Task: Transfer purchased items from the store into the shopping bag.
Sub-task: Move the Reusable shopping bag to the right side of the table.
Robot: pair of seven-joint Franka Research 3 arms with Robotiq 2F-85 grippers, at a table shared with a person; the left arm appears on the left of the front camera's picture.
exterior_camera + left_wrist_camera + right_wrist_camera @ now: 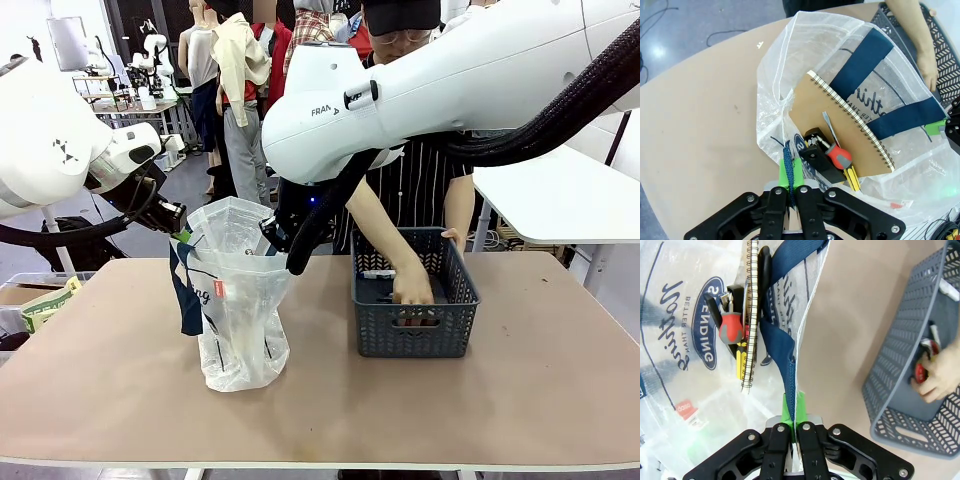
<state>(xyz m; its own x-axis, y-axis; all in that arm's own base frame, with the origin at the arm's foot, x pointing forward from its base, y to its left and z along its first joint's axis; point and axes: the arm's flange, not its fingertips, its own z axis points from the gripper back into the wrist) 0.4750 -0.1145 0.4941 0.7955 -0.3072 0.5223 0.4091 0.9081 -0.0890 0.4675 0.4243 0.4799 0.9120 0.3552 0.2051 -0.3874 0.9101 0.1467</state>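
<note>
We see the left claw (pixel 791 176) and right claw (pixel 791 407) each pinching the rim of the bag (pixel 240 335). We judge its film limp, light and slippery; best gripped at the navy strip (pixel 860 65).

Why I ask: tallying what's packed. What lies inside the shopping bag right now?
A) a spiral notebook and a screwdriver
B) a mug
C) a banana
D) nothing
A: a brown spiral notebook and a red-handled screwdriver lie inside the translucent shopping bag in the left wrist view.
</note>
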